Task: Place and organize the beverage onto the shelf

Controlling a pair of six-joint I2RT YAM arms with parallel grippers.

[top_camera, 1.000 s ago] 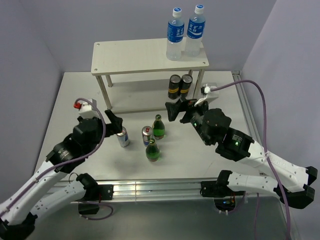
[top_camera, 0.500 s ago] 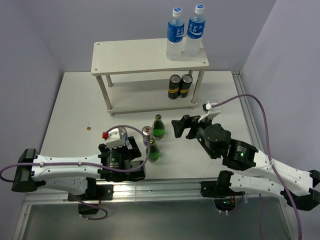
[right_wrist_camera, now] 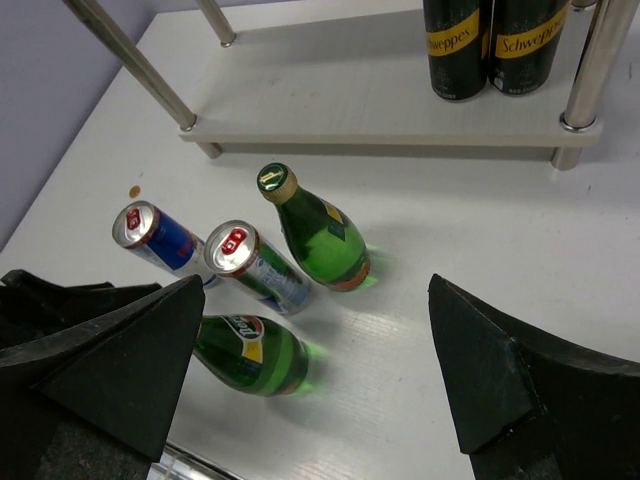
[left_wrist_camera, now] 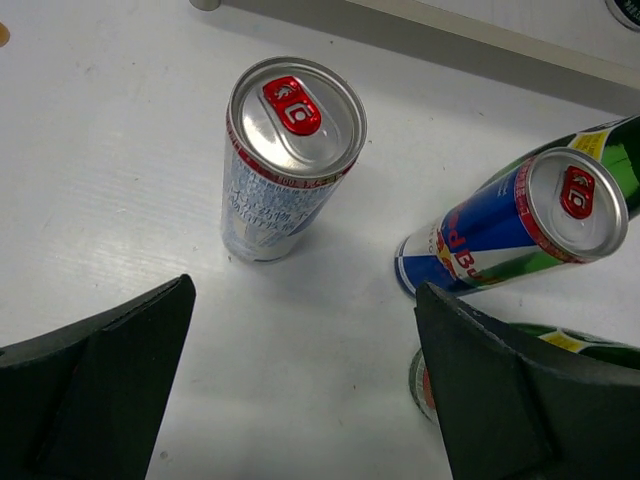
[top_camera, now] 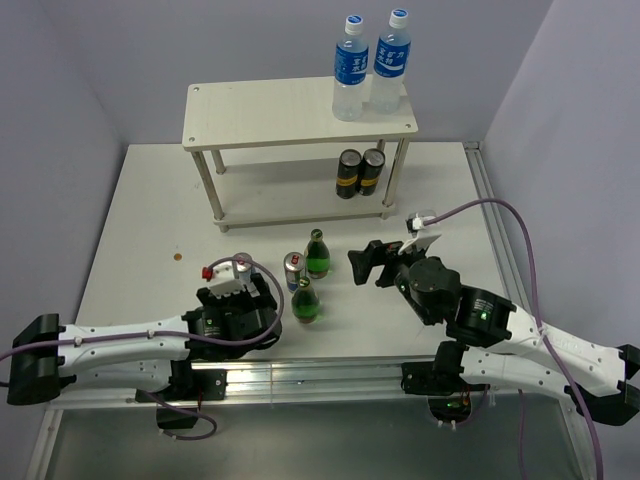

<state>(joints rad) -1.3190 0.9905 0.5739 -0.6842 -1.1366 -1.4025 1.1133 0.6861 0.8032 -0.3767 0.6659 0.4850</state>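
The shelf (top_camera: 290, 112) stands at the back with two water bottles (top_camera: 350, 68) on its top board and two black cans (top_camera: 360, 172) on its lower board. On the table stand a silver can (top_camera: 243, 264), a blue Red Bull can (top_camera: 293, 266) and two green bottles (top_camera: 317, 255) (top_camera: 305, 301). My left gripper (left_wrist_camera: 305, 290) is open and empty, just short of the silver can (left_wrist_camera: 285, 160), with the Red Bull can (left_wrist_camera: 510, 235) to its right. My right gripper (right_wrist_camera: 312, 288) is open and empty, to the right of the green bottles (right_wrist_camera: 320, 235) (right_wrist_camera: 250, 352).
The shelf's front legs (right_wrist_camera: 135, 65) (right_wrist_camera: 590, 70) and lower board (right_wrist_camera: 330, 110) lie beyond the drinks. Purple walls close in the table (top_camera: 150, 200) on the left, back and right. A metal rail (top_camera: 300, 375) runs along the near edge.
My left arm has swung round from the left side to the near edge, its gripper now just short of the silver can. My right gripper has drawn back from the shelf towards the near edge.
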